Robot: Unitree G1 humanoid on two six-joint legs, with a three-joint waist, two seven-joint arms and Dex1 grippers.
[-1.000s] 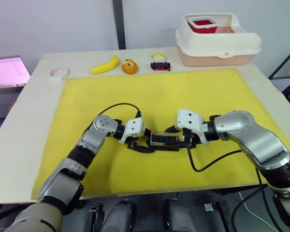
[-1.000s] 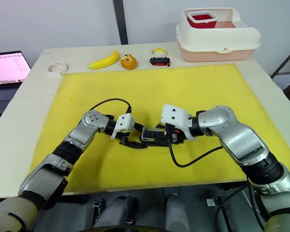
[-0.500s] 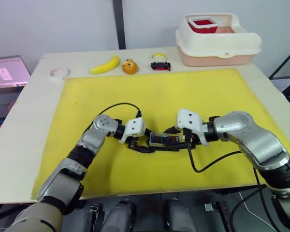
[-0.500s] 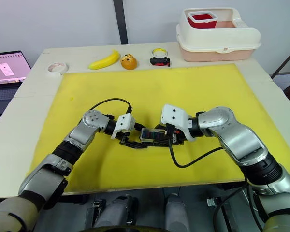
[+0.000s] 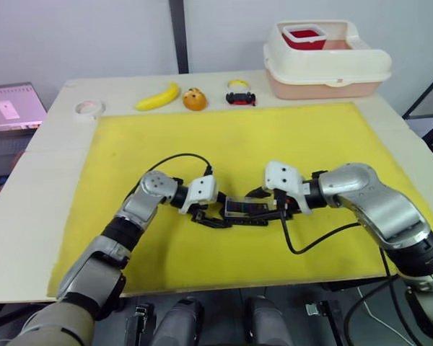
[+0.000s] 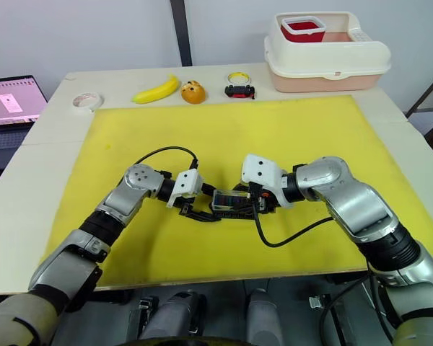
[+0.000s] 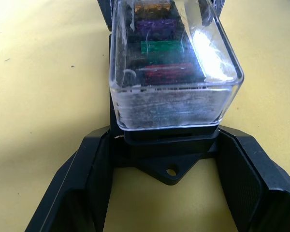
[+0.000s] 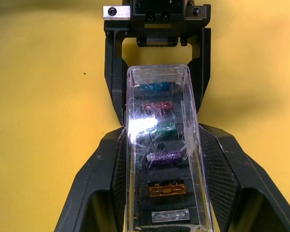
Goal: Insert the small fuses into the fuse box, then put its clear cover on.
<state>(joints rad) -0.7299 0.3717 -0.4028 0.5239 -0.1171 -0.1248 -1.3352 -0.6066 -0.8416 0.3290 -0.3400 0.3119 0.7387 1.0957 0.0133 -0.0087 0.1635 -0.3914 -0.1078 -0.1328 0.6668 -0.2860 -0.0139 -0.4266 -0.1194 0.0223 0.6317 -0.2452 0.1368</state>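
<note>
The black fuse box (image 5: 244, 210) lies on the yellow mat (image 5: 289, 137) between my two grippers. The clear cover (image 7: 174, 58) sits on top of it. Under the cover stand the small fuses in a row: blue (image 8: 154, 87), red (image 8: 158, 106), green (image 8: 164, 127), purple (image 8: 163, 156), orange-yellow (image 8: 166, 189) and grey (image 8: 170, 216). My left gripper (image 5: 211, 215) is shut on the box's base (image 7: 169, 145) at its left end. From the other end my right gripper (image 5: 265, 209) reaches in, its fingers (image 8: 111, 169) pressed on the cover's long sides.
Along the table's far edge stand a cream lidded bin (image 5: 325, 61) with a red tub, a small black and yellow item (image 5: 239, 94), a round orange-brown toy with a face, a banana (image 5: 157, 96) and a white tape roll (image 5: 88, 108). A laptop (image 5: 11, 108) sits far left.
</note>
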